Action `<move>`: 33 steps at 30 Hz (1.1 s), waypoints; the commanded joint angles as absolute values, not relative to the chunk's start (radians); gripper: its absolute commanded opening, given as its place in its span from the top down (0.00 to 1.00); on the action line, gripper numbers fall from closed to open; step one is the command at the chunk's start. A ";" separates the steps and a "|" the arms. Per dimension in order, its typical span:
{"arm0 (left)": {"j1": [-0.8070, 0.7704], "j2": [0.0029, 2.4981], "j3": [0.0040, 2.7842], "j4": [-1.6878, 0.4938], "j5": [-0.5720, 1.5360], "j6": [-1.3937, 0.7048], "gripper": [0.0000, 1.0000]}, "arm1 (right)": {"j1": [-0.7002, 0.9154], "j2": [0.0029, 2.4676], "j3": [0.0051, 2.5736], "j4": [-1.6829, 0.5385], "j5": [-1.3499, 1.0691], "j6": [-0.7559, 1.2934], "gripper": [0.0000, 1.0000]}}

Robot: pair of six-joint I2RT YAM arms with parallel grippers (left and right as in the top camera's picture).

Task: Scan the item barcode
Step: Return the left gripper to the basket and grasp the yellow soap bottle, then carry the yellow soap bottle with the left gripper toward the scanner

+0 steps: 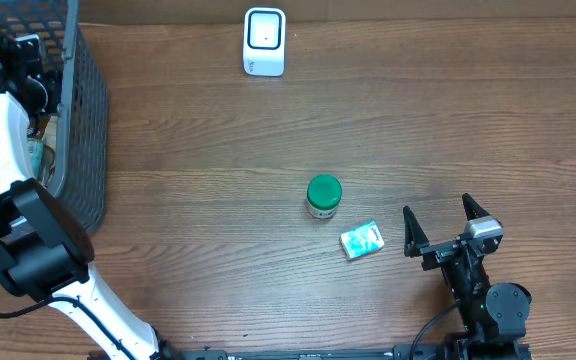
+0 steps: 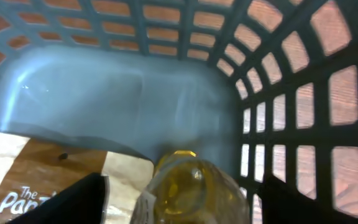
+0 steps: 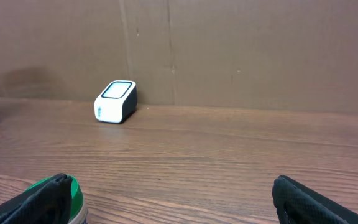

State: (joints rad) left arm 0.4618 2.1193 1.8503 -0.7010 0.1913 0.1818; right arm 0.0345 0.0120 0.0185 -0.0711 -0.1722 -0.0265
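My left gripper (image 2: 182,199) reaches down into the dark mesh basket (image 1: 83,120). Its fingers (image 2: 73,202) stand on either side of a clear bottle of yellow liquid (image 2: 191,186), with a small gap on each side. From overhead the left gripper (image 1: 26,70) shows inside the basket's rim. The white barcode scanner (image 1: 264,42) stands at the back of the table, and the right wrist view shows the scanner (image 3: 115,102) against the cardboard wall. My right gripper (image 1: 452,225) rests open and empty at the front right.
A green-lidded jar (image 1: 324,196) and a teal packet (image 1: 362,240) lie mid-table, just left of the right gripper. The jar's lid (image 3: 73,196) shows by the right gripper's left finger. A brown paper package (image 2: 48,180) lies in the basket beside the bottle.
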 commanded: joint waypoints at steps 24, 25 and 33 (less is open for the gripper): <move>0.464 1.753 1.866 -0.591 0.194 0.178 0.66 | 0.040 0.003 0.008 -0.066 -0.170 -0.031 0.00; 0.464 1.728 1.866 -0.589 0.187 0.174 0.66 | 0.040 0.003 0.008 -0.066 -0.170 -0.031 0.00; 0.458 1.529 1.866 -0.617 0.165 0.003 0.68 | 0.040 0.003 0.008 -0.066 -0.170 -0.031 0.00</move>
State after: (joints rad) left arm 0.4618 1.5902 1.8462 -0.6178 0.1761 0.1017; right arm 0.0345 0.0120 0.0185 -0.0711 -0.1722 -0.0265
